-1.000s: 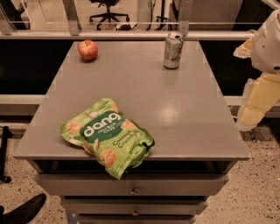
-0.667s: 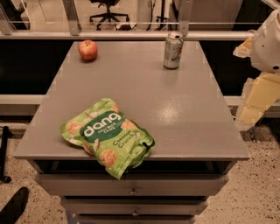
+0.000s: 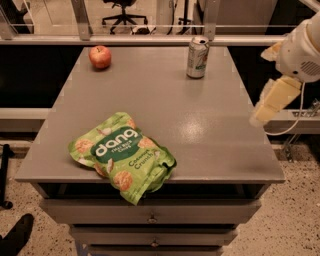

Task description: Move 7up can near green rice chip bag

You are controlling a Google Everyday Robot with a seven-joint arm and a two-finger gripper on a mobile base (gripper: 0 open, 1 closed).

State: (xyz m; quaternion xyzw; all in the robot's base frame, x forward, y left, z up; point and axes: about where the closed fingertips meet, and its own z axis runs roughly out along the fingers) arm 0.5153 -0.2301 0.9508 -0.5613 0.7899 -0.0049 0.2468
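Note:
The 7up can [image 3: 197,57] stands upright near the far right edge of the grey table [image 3: 200,125]. The green rice chip bag [image 3: 122,156] lies flat at the front left, its lower corner hanging over the front edge. The can and the bag are far apart. My gripper [image 3: 274,95], white arm with cream fingers, hangs off the table's right side, level with the table's middle. It is to the right of the can, nearer the camera, touches nothing and holds nothing.
A red apple [image 3: 100,56] sits at the far left corner. Drawers [image 3: 150,217] run below the table front. A railing [image 3: 150,40] and an office chair [image 3: 124,12] stand behind. A dark shoe [image 3: 15,235] is on the floor at the bottom left.
My gripper has moved a little left and up, closer to the table's right edge. The can, bag and apple have not moved.

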